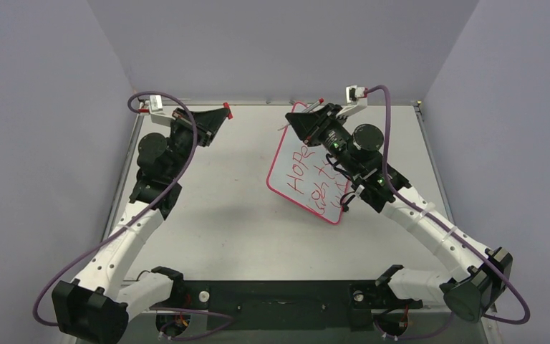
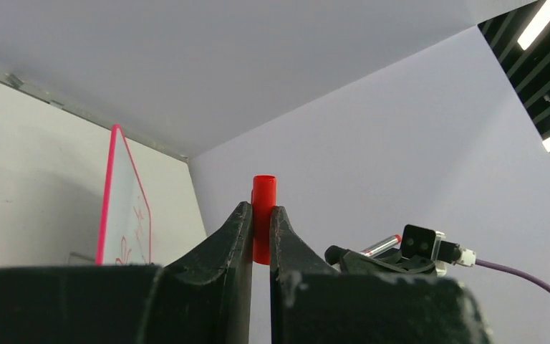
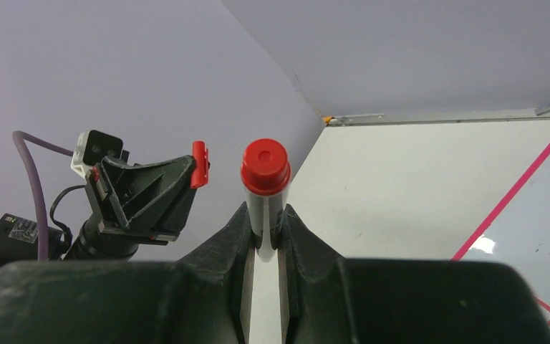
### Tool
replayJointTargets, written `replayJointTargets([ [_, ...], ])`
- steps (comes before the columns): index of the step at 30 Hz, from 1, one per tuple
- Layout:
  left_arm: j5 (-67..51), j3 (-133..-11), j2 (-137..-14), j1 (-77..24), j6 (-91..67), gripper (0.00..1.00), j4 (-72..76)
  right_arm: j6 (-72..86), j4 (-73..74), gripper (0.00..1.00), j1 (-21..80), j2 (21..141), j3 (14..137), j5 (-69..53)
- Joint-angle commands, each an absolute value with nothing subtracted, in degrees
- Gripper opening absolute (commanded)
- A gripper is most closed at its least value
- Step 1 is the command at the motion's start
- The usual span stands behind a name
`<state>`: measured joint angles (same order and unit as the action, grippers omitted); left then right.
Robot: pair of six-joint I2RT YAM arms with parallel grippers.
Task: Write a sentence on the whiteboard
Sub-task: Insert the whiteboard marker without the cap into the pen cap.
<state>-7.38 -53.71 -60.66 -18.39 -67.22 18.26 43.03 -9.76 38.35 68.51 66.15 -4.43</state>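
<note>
Grey tabletop [image 1: 222, 215], whiteboard [image 1: 297, 142] (scrawled red); left end effector [image 2: 260, 213] pinches cap [image 2: 263, 188], right end effector [image 3: 265, 213] pinches marker [image 3: 265, 168].

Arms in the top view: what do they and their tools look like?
The left arm and right arm are alike: white tubular lower links, black joints and upper segments. The left tool and right tool are black, each with two tapering wedge fingers. A purple cable loops along each arm to a small white wrist camera.
</note>
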Motion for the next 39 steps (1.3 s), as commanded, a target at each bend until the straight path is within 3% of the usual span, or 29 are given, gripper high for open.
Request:
replayJointTargets([
  [1, -9.3, -55.8, -59.3, -16.9, -73.3, 0.00, 22.0, 40.8, -14.0, 0.00, 38.9, 67.8, 67.0, -4.4],
  [6, -33.2, -57.1, -63.4, -11.8, -69.4, 0.00, 28.8, 39.6, -9.0, 0.00, 38.8, 69.5, 72.6, -9.2],
  [13, -53.5, -57.6, -64.8, -13.4, -53.6, 0.00, 25.4, 41.1, -2.6, 0.00, 38.8, 71.9, 77.5, -20.7],
  [16, -54.9, -59.9, -63.4, -14.6, -43.0, 0.00, 12.1, 42.1, -2.5, 0.00, 38.8, 72.3, 77.2, -24.4],
  [22, -56.6, -62.5, -62.3, -16.8, -28.3, 0.00, 0.7, 43.2, -2.5, 0.00, 39.0, 73.8, 76.8, -28.5],
  [39, -53.1, -62.8, -61.5, -18.5, -26.0, 0.00, -2.5, 43.1, -2.2, 0.00, 39.3, 76.2, 76.8, -28.1],
])
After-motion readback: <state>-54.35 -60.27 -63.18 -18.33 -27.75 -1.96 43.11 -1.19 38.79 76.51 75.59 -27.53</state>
